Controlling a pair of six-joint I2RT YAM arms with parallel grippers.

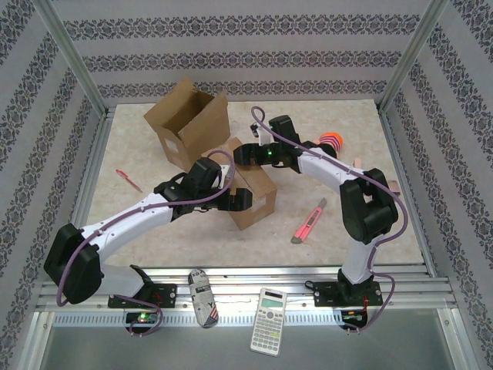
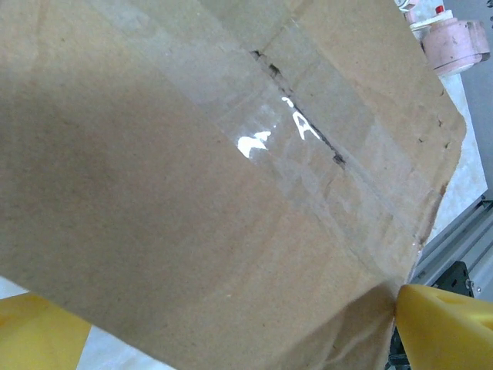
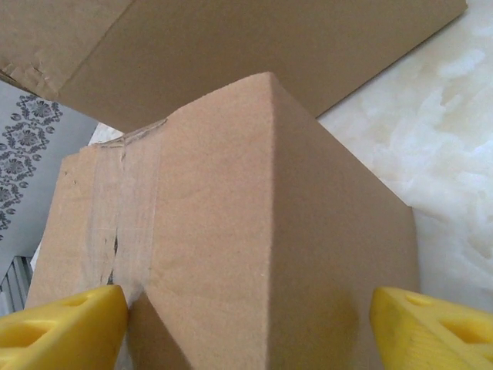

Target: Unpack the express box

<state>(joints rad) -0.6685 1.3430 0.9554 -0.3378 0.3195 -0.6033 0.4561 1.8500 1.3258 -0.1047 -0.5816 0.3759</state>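
Observation:
The express box (image 1: pixel 253 193) is a small brown carton, taped shut, lying in the middle of the table. Its tape seam (image 2: pixel 308 139) is partly torn and runs across the face in the left wrist view. My left gripper (image 1: pixel 236 200) is at the box's near-left side, open, with its yellow fingers (image 2: pixel 451 327) straddling the box (image 2: pixel 192 193). My right gripper (image 1: pixel 249 153) is at the far end, open, its fingers (image 3: pixel 62 331) on either side of a box corner (image 3: pixel 266 193). The left finger there touches the taped face.
A larger open carton (image 1: pixel 187 122) stands behind the small box, close to it. A pink utility knife (image 1: pixel 309 221) lies to the right, a red pen (image 1: pixel 128 179) to the left. An orange-pink striped object (image 1: pixel 332 141) sits at back right. A calculator (image 1: pixel 269 310) rests on the front rail.

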